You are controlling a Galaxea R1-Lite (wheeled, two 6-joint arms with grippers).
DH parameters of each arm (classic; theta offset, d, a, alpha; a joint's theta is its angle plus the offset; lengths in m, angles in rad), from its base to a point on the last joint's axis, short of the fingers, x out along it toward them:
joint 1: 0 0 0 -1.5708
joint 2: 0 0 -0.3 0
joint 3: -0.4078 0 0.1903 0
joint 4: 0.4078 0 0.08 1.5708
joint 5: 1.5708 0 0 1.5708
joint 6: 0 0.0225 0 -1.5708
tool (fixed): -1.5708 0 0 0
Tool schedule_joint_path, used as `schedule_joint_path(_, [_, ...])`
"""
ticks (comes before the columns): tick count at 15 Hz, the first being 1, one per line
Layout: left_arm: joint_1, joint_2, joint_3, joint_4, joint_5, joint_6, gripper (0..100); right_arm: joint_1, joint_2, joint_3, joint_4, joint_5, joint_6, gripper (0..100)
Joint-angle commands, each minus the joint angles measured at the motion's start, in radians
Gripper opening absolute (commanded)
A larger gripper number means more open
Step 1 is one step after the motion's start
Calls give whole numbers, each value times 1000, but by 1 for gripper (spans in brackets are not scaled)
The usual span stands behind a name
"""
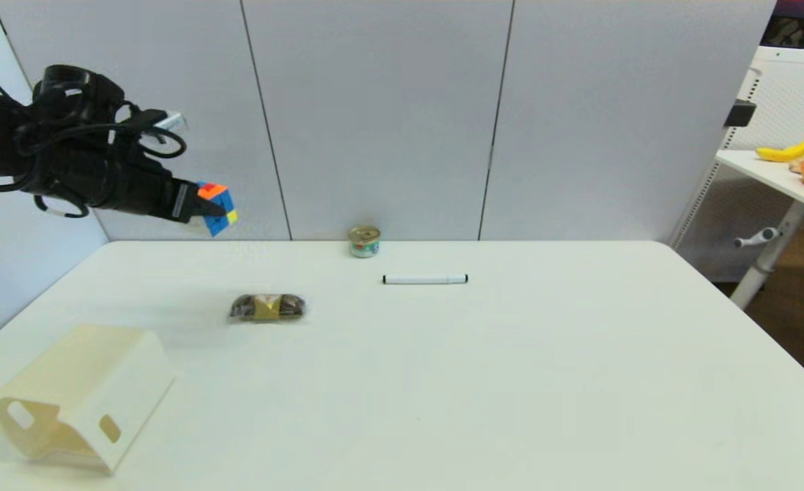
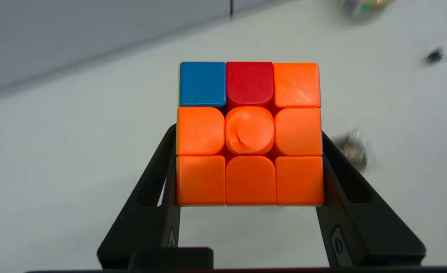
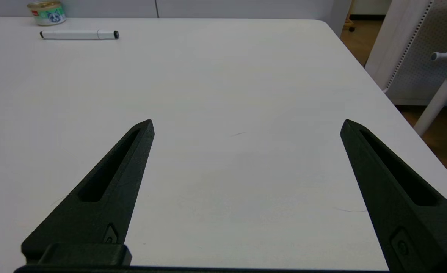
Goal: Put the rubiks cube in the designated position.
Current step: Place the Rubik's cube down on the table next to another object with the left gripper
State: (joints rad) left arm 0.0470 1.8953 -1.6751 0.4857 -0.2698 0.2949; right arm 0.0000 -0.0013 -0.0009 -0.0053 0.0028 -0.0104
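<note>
Seen from the head camera, the left gripper (image 1: 205,210) holds the rubiks cube (image 1: 217,206) high in the air over the far left corner of the white table (image 1: 483,382), well clear of the surface; below and nearer lie a wrapped snack (image 1: 266,307), a white marker (image 1: 425,279) and a small tin can (image 1: 364,241) by the back wall, with a cream cardboard box (image 1: 78,395) tipped on its side at the near left. No outline shows where the cube should go, only bare tabletop. In the left wrist view, the two black fingers (image 2: 159,178) press on opposite sides of the cube (image 2: 249,133), its mostly orange face turned to the camera, the grip taking the lower part of the cube only. In the right wrist view, the right gripper (image 3: 246,127) hangs low over bare table with its fingers spread wide and nothing between them, idle. From this height the risk is plain: with smooth plastic held only by side pressure, a quick swing could let the cube slip or twist; released too high it would likely bounce and roll off its spot, or knock the snack or marker.
</note>
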Motion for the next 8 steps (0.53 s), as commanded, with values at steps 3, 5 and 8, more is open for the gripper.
schedule_joint_path(3, [102,2,57,200,17,1,0,0,1,-1,-1,0,0,100])
schedule_joint_path(5, [119,14,81,201,17,1,0,0,1,-1,-1,0,0,100])
schedule_joint_path(8, [120,48,92,177,18,3,0,0,1,1,-1,0,0,100])
